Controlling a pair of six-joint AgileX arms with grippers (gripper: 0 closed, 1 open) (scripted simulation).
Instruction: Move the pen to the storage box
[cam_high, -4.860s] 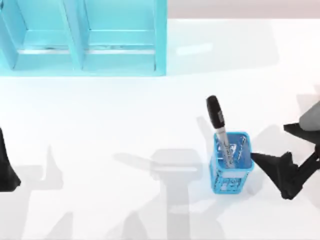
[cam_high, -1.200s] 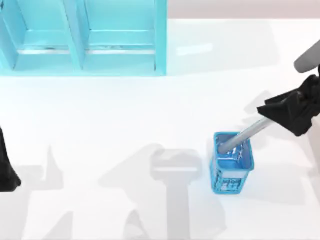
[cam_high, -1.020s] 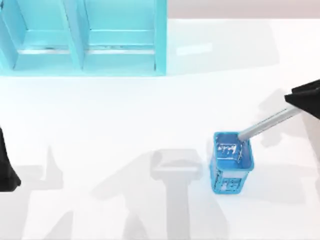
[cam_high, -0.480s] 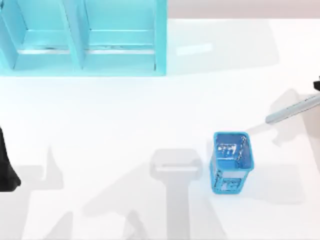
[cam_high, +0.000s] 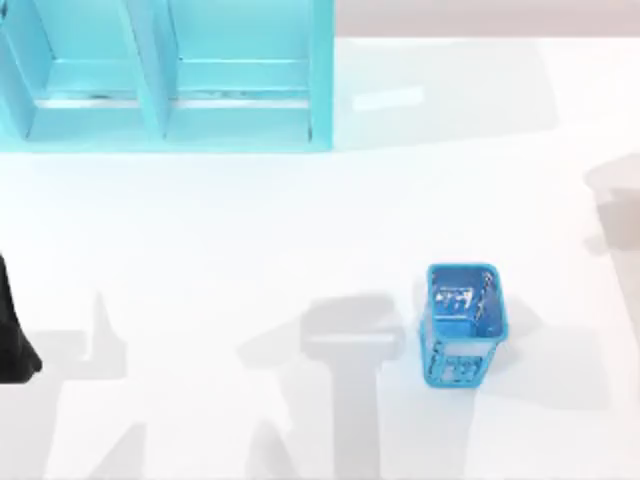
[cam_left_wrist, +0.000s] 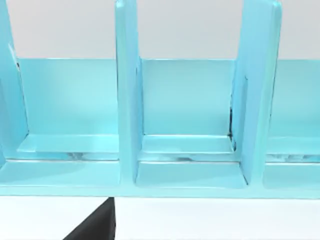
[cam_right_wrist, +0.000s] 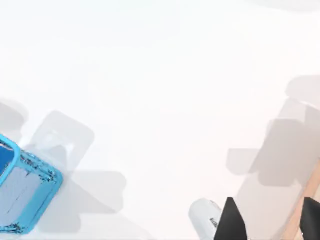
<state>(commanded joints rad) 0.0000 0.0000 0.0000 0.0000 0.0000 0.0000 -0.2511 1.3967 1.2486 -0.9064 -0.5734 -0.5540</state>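
The pen (cam_right_wrist: 202, 221) shows its silver-grey barrel end with dark print in the right wrist view, sticking out beside a black fingertip (cam_right_wrist: 230, 218). My right gripper (cam_right_wrist: 270, 212) is shut on the pen and holds it above the white table, off to the side of the blue mesh cup (cam_right_wrist: 22, 200). In the top view the cup (cam_high: 462, 322) stands right of centre with no pen in it. The cyan storage box (cam_high: 170, 75) sits at the back left, and its open compartments (cam_left_wrist: 187, 120) face the left wrist camera. My left gripper (cam_high: 12, 345) is parked at the left edge.
Upright dividers (cam_left_wrist: 127, 95) split the storage box into compartments. Arm shadows fall across the white table (cam_high: 300, 220). A tan strip (cam_right_wrist: 306, 200) runs beside the right gripper.
The right gripper pulled the pen out of the cup and carried it up and to the right, out of the top view. The cup and left arm stayed put.
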